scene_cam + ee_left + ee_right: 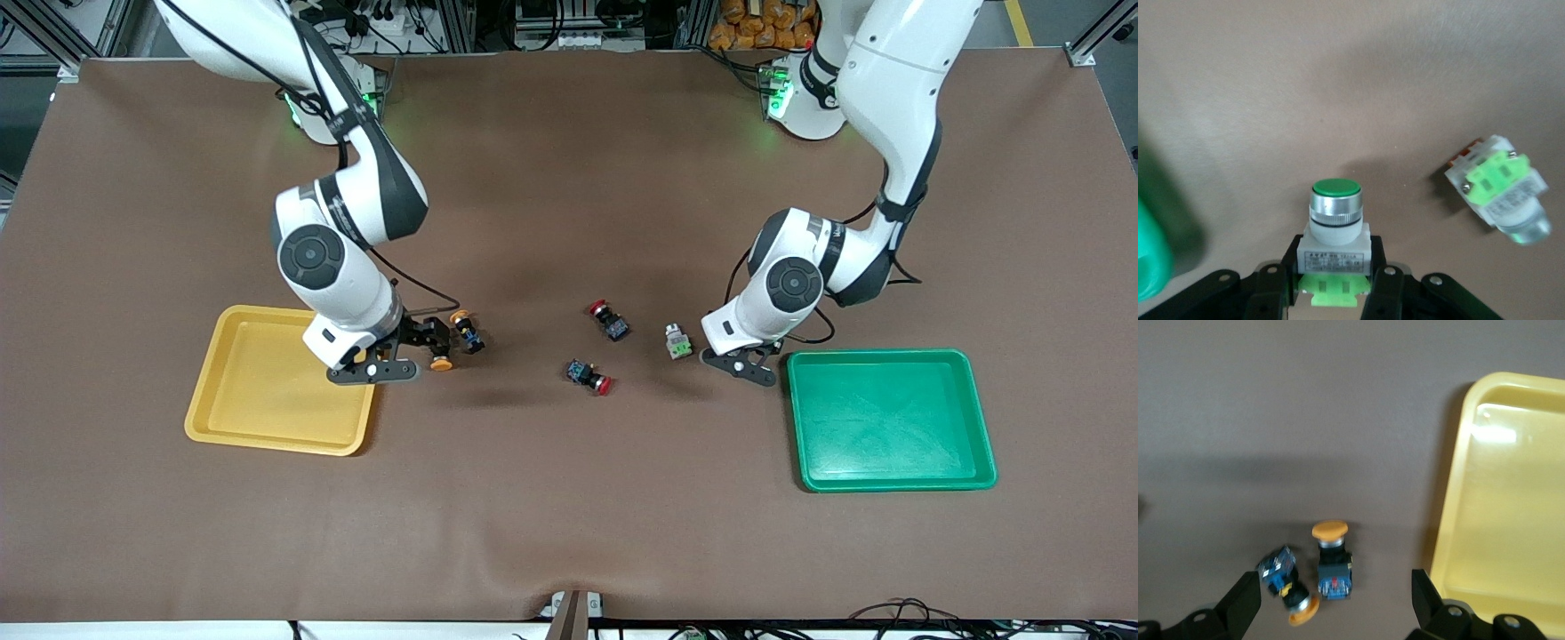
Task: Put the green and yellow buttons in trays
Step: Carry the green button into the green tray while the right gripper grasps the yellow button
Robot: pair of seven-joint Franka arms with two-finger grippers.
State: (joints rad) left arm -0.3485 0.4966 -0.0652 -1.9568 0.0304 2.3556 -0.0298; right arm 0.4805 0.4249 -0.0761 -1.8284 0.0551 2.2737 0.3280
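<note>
Brown cloth covers the surface (pixel 569 498), and I see both arms low over it. My right gripper (pixel 404 351) hangs at the yellow tray's (pixel 267 427) edge toward the table's middle, its jaws wide apart with nothing between them. In the right wrist view the two yellow buttons (pixel 1331 563) lie on the cloth between the open fingers (pixel 1241 603), just beside the yellow tray (pixel 1511 507); one is upright in that picture, the other (pixel 1288 583) lies tilted beside it, the two almost touching.

My left gripper (pixel 747 363) sits low just beside the green tray (pixel 889 422), on its side toward the middle. The left wrist view shows its jaws clamped on the white body of a green button (pixel 1335 233), cap pointing away from the wrist. The second green button (pixel 678 341) lies on its side on the cloth near the held one, apart from it, green block facing up (pixel 1501 187).

Two red buttons (pixel 609 320) lie around the table's middle, between the two arms, one (pixel 589 375) nearer the front camera than the other. Both trays hold nothing.
</note>
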